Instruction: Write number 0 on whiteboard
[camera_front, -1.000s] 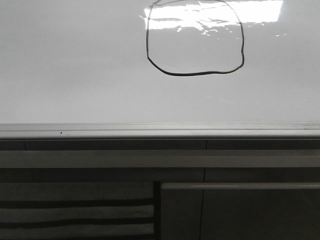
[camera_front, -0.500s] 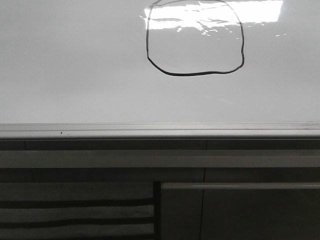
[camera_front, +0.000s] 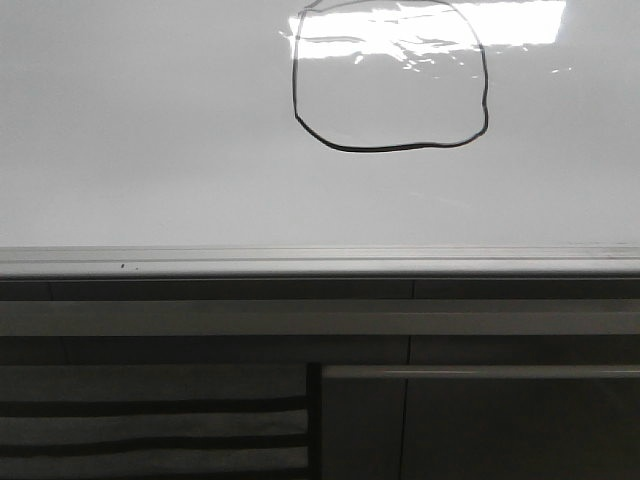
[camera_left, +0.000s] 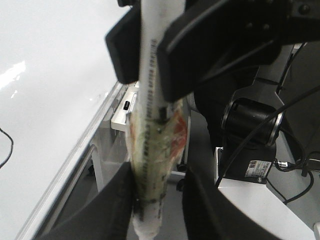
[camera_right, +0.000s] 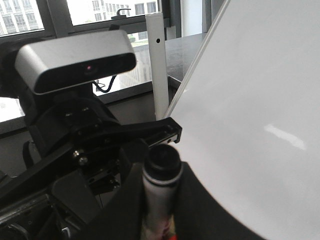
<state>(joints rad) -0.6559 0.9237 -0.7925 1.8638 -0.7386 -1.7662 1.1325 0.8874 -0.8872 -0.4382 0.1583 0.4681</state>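
The number 0 (camera_front: 390, 75) sits on the whiteboard (camera_front: 150, 130), toward one o'clock from the front view's centre. The board's frame edge (camera_front: 320, 262) runs across below it, with slatted panels (camera_front: 150, 420) at seven o'clock beneath that.

Dark grey slatted panels (camera_front: 150, 430) below board frame in front view, lower left; plain grey panel (camera_front: 480, 420) to their right. White marker pen (camera_left: 150, 125) with printed barrel in left wrist view. Silver-grey camera bar (camera_right: 75, 60) on dark mount, white post (camera_right: 157, 60), windows (camera_right: 30, 15) behind.
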